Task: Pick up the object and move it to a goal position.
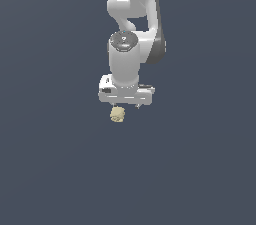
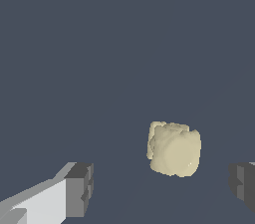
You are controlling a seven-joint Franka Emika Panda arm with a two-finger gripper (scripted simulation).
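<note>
The object (image 1: 117, 114) is a small pale yellow-beige lumpy blob lying on the dark grey floor just below the white hand in the exterior view. My gripper (image 1: 126, 105) hangs over it, pointing down, its fingers mostly hidden under the hand there. In the wrist view the object (image 2: 174, 149) lies between the two dark finger pads (image 2: 79, 189), closer to the right pad and slightly beyond the line joining them. The gripper (image 2: 162, 188) is open and holds nothing; neither pad touches the blob.
The white arm (image 1: 132, 14) rises behind the hand toward the top of the exterior view. A flat dark grey floor (image 1: 200, 169) surrounds the blob on every side.
</note>
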